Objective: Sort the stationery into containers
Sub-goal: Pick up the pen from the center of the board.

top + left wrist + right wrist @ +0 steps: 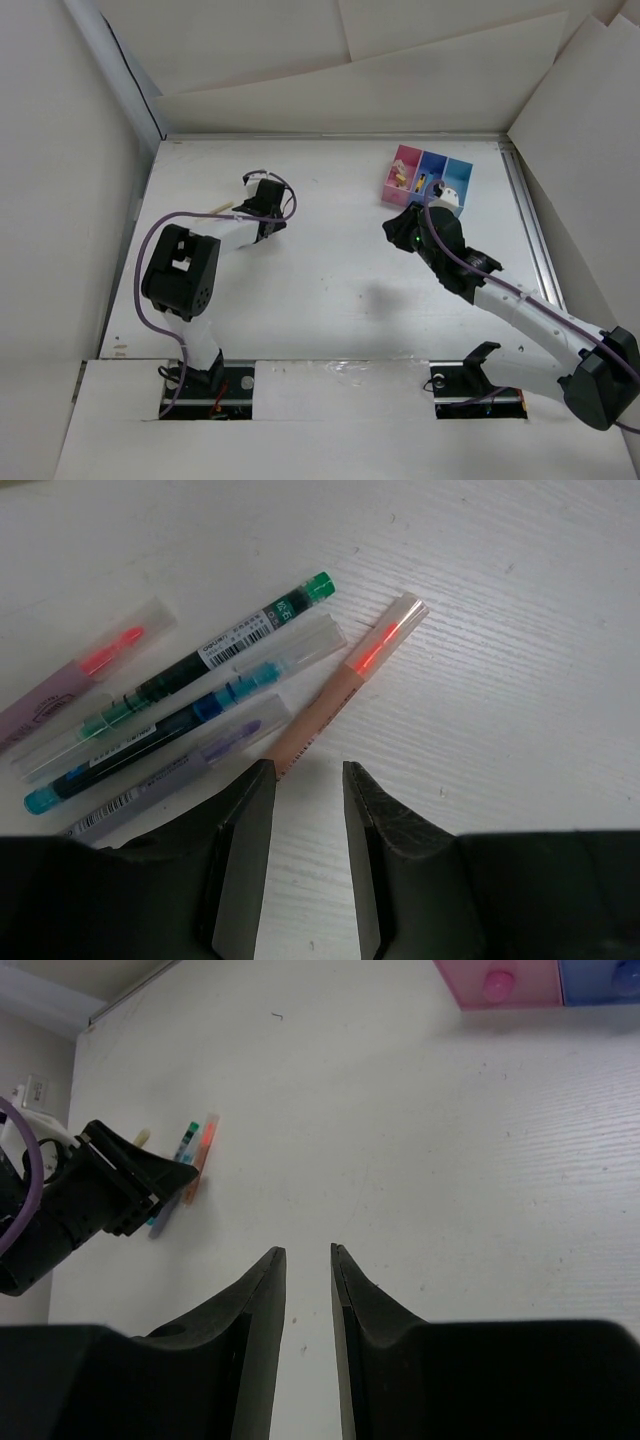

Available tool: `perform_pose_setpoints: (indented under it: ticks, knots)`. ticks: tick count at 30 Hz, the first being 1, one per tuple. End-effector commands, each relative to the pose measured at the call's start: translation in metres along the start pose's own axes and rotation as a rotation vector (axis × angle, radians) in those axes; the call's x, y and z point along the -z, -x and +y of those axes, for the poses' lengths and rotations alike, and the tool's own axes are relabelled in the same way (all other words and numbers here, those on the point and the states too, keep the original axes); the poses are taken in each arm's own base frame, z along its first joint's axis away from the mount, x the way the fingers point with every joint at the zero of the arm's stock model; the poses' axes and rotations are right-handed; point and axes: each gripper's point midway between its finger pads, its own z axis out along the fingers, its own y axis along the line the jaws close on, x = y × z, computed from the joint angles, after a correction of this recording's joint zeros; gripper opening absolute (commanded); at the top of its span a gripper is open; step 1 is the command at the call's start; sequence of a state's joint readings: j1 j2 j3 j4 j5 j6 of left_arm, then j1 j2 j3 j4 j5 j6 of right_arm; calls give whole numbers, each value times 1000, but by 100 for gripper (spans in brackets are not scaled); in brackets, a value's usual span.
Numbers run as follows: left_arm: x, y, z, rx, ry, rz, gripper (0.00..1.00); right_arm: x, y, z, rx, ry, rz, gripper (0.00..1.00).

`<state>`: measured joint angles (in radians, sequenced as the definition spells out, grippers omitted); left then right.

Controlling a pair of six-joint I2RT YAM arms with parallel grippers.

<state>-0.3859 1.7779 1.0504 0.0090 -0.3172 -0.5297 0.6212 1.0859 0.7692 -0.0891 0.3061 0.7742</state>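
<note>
The left end effector (305,775) hangs low over the desk (500,680) with its jaws a narrow gap apart and nothing between them. Just ahead of it lies a fan of pens: a peach pen (340,695), a green pen (225,658), a blue pen (190,718), a purple pen (185,765) and a lilac pen (70,680) furthest left.

The peach pen is nearest. Its near end lies just off the tip of the left finger, and its barrel runs away up and to the right in the wrist view. It slants across the line of the gap and lies apart from the other pens along most of its length. To take it, the end effector would likely need to move forward and a little right, and turn the wrist so that the jaws straddle the barrel squarely.

The right end effector (307,1255) is also parted and empty. It sits beside the pink bin (530,990) and dark blue bin (600,980), well apart from the pens, so the left arm is the nearer one.
</note>
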Motion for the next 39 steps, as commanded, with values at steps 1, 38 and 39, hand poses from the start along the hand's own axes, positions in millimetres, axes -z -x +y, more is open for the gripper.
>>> perform_pose_setpoints:
  ticks: [1,38,39]
  knots:
    - [0,11,-3,-2,-3,-16,30,1,12,11,-10,46,-37,31]
    - [1,-30,-4,-51,-43,60,0,6,14,16,-15,71,-37,39]
    - [3,-26,-6,-45,-53,46,0,4,12,15,-12,65,-30,41]
